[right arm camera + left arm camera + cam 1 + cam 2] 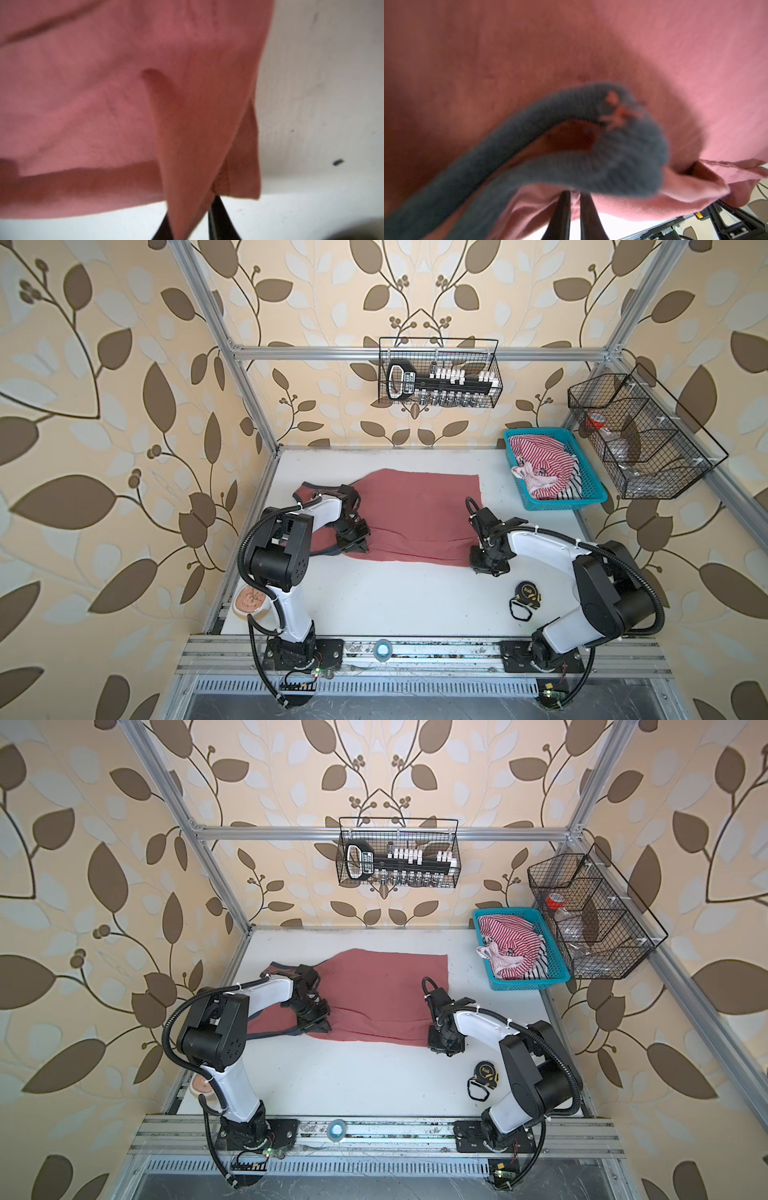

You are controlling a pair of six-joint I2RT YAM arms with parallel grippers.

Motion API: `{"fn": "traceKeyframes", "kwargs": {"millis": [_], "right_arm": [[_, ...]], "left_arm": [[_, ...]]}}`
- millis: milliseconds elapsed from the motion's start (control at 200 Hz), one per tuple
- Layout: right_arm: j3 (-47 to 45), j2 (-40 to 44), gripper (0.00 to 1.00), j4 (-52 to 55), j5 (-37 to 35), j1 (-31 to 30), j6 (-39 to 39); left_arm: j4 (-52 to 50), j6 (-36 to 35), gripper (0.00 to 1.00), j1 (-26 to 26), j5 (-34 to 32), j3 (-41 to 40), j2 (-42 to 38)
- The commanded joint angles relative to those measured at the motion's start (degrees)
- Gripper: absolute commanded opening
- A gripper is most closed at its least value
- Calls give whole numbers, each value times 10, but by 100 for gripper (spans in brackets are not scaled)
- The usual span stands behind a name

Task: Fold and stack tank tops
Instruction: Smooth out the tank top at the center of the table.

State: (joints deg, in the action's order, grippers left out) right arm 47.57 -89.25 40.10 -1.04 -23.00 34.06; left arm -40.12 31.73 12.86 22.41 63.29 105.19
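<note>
The dusty red tank top (415, 516) (374, 994) lies spread across the white table in both top views, its hem toward the right. My left gripper (353, 546) (316, 1025) is at its near armhole edge. In the left wrist view that gripper (575, 195) is slightly open with no cloth gripped, and blue-grey trim (571, 166) drapes over the fingers. My right gripper (484, 566) (442, 1046) is at the near hem corner. In the right wrist view it (190, 220) is part open around a red cloth fold. The striped tank top (538, 458) (509, 940) lies crumpled in the basket.
A blue basket (557, 506) stands at the table's back right, under a black wire basket (648, 439) on the frame. A black tape measure (528, 593) lies near the right arm. A tape roll (382, 649) sits on the front rail and a pink dish (251, 599) at the left edge.
</note>
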Motion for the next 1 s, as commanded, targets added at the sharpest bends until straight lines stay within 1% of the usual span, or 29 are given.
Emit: {"fn": "traceKeyframes", "kwargs": {"millis": [0, 155, 275, 340, 420, 500, 675, 870, 925, 995], "right_arm": [[-17, 21, 20, 36, -32, 12, -1], [10, 66, 20, 70, -39, 30, -15], [51, 91, 26, 83, -32, 31, -30], [63, 97, 29, 66, -18, 36, -42], [73, 87, 30, 44, 9, 55, -54], [84, 65, 32, 26, 24, 70, -70], [105, -2, 32, -7, 55, 92, -99], [110, -55, 32, -45, 91, 112, -108], [111, -69, 30, -50, 99, 115, -110], [114, -83, 20, -54, 105, 116, -113]], "left_arm": [[2, 3, 16, 23, -84, -43, 29], [-33, -3, 20, 51, -81, -40, -20], [-70, -11, 26, 52, -92, -27, -72], [-87, -16, 29, 52, -102, -8, -93], [-100, -20, 36, 53, -112, 22, -101], [-110, -27, 41, 52, -124, 52, -88], [-119, -39, 42, 48, -140, 106, -37], [-108, -40, 42, 31, -135, 132, 21], [-101, -39, 41, 27, -132, 132, 34], [-97, -37, 36, 20, -132, 131, 49]]}}
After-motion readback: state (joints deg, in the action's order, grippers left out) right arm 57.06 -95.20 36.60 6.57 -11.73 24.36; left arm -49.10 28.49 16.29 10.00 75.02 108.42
